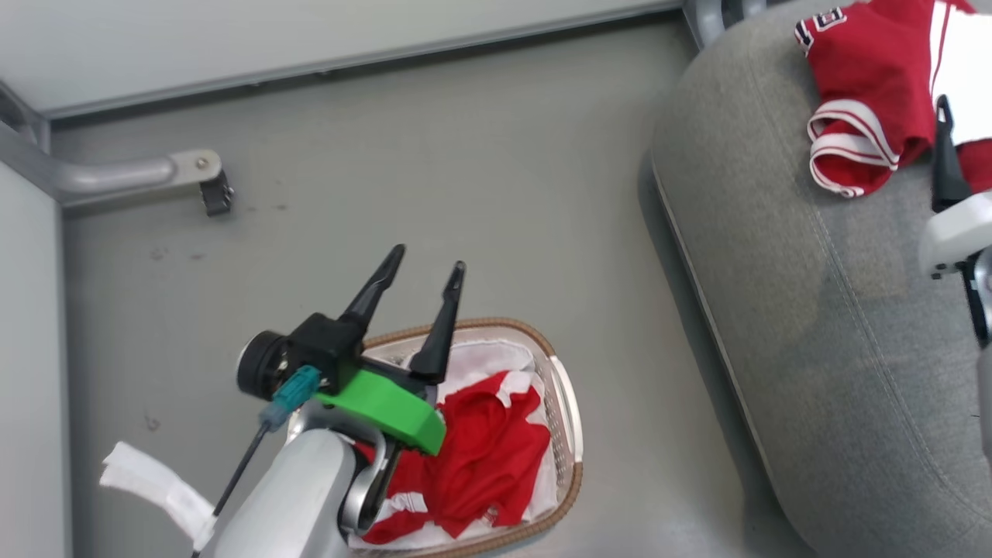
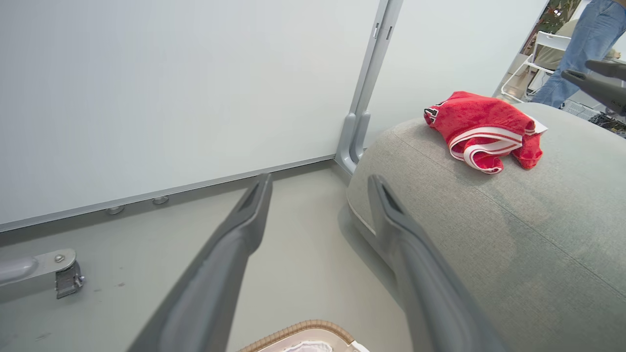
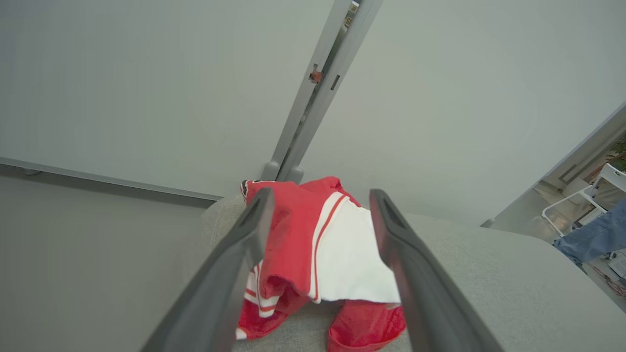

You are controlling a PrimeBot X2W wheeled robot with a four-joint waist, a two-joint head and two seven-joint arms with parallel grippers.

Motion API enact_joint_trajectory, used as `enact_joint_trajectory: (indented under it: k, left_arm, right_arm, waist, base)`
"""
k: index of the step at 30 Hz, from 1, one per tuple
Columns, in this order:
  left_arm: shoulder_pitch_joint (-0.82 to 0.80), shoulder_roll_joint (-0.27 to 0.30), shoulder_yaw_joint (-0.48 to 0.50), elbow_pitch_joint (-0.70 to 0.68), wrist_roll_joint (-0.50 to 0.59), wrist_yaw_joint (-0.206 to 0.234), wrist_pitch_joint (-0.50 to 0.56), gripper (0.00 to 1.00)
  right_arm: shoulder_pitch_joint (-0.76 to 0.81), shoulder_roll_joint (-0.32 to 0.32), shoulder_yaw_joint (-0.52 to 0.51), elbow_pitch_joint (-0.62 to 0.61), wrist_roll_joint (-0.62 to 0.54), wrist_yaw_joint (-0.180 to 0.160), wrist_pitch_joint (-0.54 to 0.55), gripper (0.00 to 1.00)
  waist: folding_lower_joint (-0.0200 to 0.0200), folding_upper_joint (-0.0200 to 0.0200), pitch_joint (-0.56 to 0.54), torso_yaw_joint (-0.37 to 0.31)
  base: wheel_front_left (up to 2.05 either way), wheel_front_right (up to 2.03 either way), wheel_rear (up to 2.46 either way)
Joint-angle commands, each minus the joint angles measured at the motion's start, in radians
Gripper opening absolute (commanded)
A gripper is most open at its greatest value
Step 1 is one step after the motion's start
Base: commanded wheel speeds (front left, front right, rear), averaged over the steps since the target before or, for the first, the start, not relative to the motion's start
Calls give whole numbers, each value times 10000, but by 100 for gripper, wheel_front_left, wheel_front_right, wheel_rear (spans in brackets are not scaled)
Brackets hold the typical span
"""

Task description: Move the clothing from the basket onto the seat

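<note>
The white basket point(image 1: 571, 434) with a brown rim stands on the floor and holds crumpled red clothing point(image 1: 480, 453) on a white liner. My left gripper point(image 1: 428, 260) hovers above the basket's far rim, open and empty; in the left wrist view its fingers point(image 2: 319, 180) spread over the floor, with the basket rim point(image 2: 293, 330) below. More red and white clothing point(image 1: 868, 93) lies on the grey seat point(image 1: 814, 325). My right gripper point(image 3: 320, 195) stands open short of that pile point(image 3: 298, 244), with the pile beyond its fingertips and not closed on it. One of its dark fingers point(image 1: 943, 147) shows beside the pile.
Pale wall panels run behind, joined by a grey post point(image 2: 364, 98) near the seat's corner. A metal foot with a caster point(image 1: 205, 182) juts onto the floor at left. A person's leg in jeans point(image 2: 582, 44) and a white chair point(image 2: 535, 54) are beyond the seat.
</note>
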Motion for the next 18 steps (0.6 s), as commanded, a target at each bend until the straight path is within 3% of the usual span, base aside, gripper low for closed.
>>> enact_joint_trajectory:
  k: [1,18]
  left_arm:
    - [421,-7,309,-76,-73,76,-28,100]
    - [3058,-269,3440,-372,582,544,-22,100]
  right_arm:
    - [-43,150,77,62,186,-14,-25,100]
    - [1569,2011,1048,-81,1408,-14,-25,100]
  waist:
    - [0,0,-1117,547]
    - [0,0,-2726,1898]
  base:
    - [0,0,0]
    - [0,0,0]
